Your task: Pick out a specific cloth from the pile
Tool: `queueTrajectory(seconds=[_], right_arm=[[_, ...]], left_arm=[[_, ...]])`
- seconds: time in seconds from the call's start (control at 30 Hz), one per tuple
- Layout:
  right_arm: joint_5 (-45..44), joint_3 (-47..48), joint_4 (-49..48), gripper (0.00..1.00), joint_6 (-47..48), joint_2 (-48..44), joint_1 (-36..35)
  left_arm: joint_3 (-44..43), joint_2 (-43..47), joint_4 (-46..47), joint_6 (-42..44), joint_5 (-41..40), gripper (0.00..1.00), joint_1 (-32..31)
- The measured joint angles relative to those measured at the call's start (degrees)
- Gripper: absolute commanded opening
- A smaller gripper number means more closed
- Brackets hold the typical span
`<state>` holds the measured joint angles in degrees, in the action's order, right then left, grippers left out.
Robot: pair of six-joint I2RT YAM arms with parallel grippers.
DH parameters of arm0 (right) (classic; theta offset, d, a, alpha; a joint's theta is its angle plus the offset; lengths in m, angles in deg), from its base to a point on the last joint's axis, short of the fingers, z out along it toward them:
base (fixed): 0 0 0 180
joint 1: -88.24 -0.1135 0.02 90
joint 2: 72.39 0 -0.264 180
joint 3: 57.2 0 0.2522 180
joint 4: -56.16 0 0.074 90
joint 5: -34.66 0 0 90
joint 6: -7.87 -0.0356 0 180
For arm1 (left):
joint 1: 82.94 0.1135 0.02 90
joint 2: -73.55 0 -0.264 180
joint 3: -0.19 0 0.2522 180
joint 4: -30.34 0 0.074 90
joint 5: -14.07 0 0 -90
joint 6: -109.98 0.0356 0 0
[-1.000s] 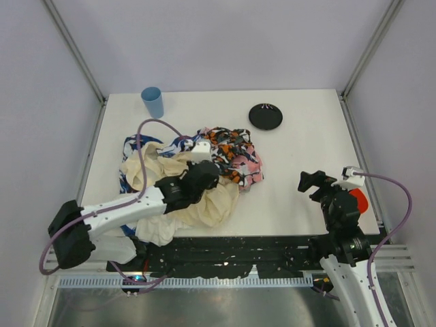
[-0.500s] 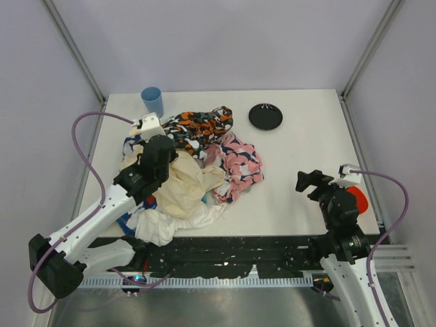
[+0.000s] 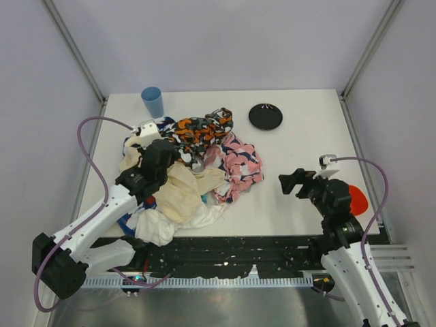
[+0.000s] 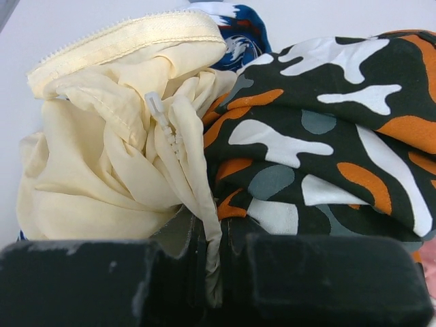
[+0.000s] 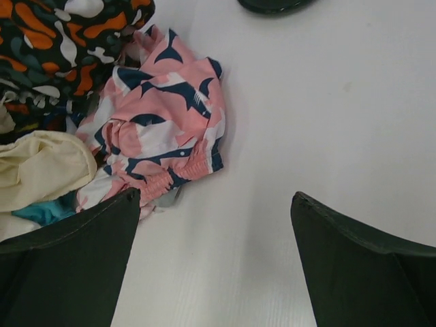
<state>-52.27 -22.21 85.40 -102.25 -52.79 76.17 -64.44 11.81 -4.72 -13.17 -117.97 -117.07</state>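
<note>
Far left: a blue cup (image 3: 152,102) stands upright at the back of the table (image 3: 306,150), just behind the pile (image 3: 204,184).

Left gripper (image 4: 212,269): it sits on the left part of the pile. In its wrist view we see the jaws pinched together on a thin fold of the cream cloth (image 4: 102,157), which rises between the fingers. The orange-black-white patterned cloth (image 4: 327,136) lies against that fold on the right. A blue-and-white patterned cloth (image 4: 238,27) peeks out behind. We see no teal in this view.

Pile, right side: the pink patterned cloth (image 5: 163,129) spreads onto the table.

The teal cloth (image 5: 41,211): we see only a small patch, tucked under the edge of the cream cloth and left of the pink cloth's near hem, at the pile's near-right edge. The rest is hidden.

Right gripper (image 5: 214,259): the jaws stand wide apart with nothing between them, over bare table to the right of the pile. The teal patch lies well to the left of its left fingertip (image 5: 102,231), outside the jaw gap. They do not touch.

Further right: a black disc (image 3: 265,116) lies at the back and a red object (image 3: 355,199) beside the right arm.
</note>
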Motion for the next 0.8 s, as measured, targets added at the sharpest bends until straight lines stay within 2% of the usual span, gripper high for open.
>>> queueTrajectory(seconds=[0.17,0.27,0.4,0.5,0.77,0.8], right_arm=[[13.2,0.3,-3.6,0.98,-1.4,8.8,-1.2],[16.5,0.6,-8.6,0.98,-4.1,13.4,-7.1],[13.5,0.9,-16.3,0.98,-7.0,21.1,-21.3],[10.1,1.9,-22.3,0.98,-9.1,29.4,-29.3],[2.6,10.3,-33.9,1.0,-13.4,55.5,-39.7],[1.8,11.9,-35.2,0.98,-13.8,57.9,-40.4]], left_arm=[[1.0,1.6,0.0,-0.5,0.3,0.0,0.7],[1.0,1.8,0.0,-0.7,0.9,0.0,1.2],[1.4,2.3,0.2,-0.7,2.1,0.0,1.7],[1.7,2.4,0.7,-0.7,3.2,0.0,1.8],[2.6,2.3,1.3,-1.0,4.6,0.0,2.0],[2.8,2.4,1.3,-1.0,4.6,0.0,2.0]])
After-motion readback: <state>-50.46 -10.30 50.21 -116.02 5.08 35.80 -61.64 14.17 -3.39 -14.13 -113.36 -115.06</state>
